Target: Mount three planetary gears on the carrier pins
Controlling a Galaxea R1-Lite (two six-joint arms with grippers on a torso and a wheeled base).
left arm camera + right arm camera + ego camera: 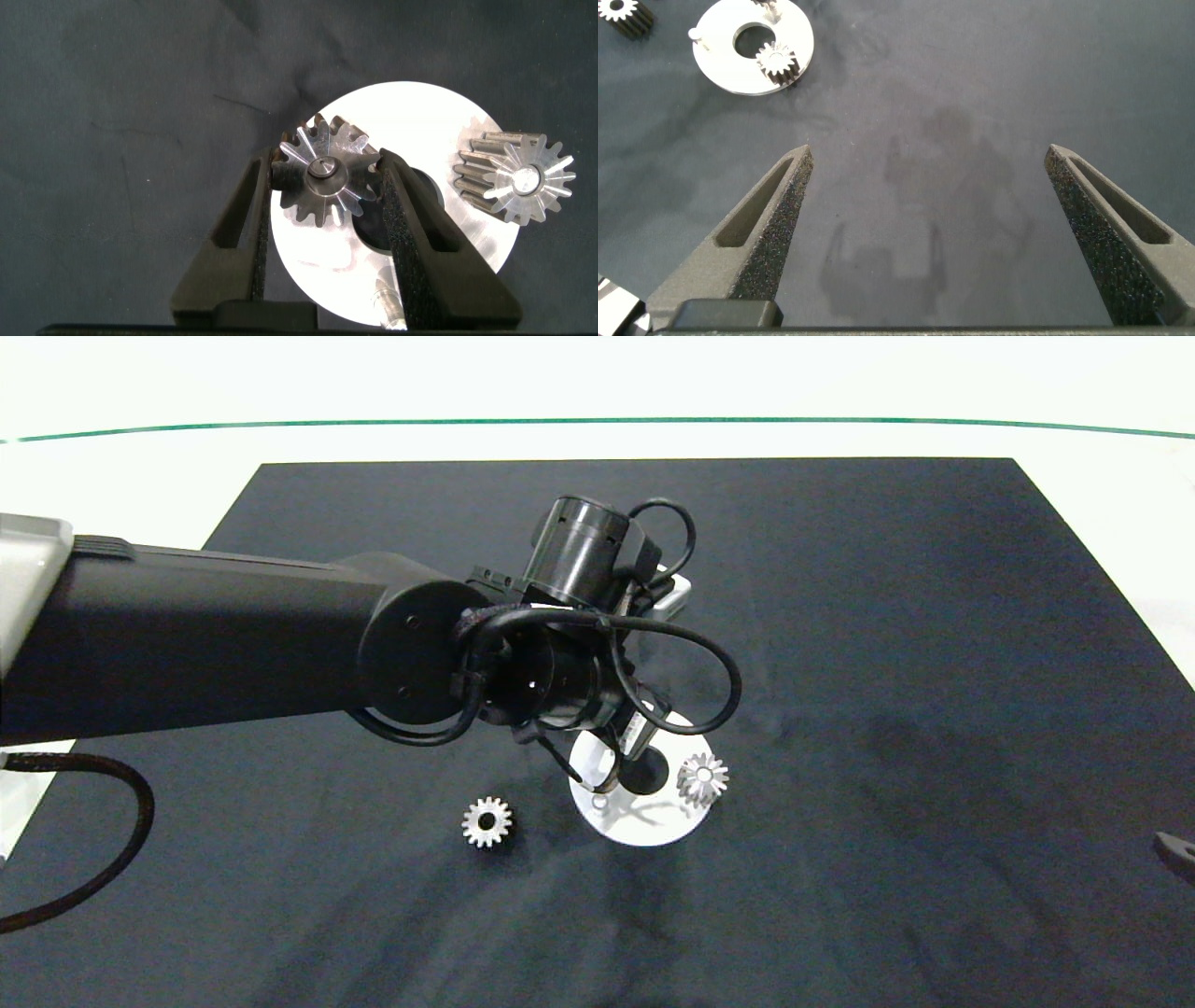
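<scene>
Left gripper (325,191) releases a gear (324,179), seemingly seated on its pin.

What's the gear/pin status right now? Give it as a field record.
carrier disc: white disc on black mat
gear on pin: one, seated at disc edge
gear between left fingers: one, pin tip showing in its centre hole
gear loose: one on mat, apart from disc
bare pin: one, no gear on it
left hand: over disc, fingers letting go of gear
right hand: open over bare mat, away from disc
</scene>
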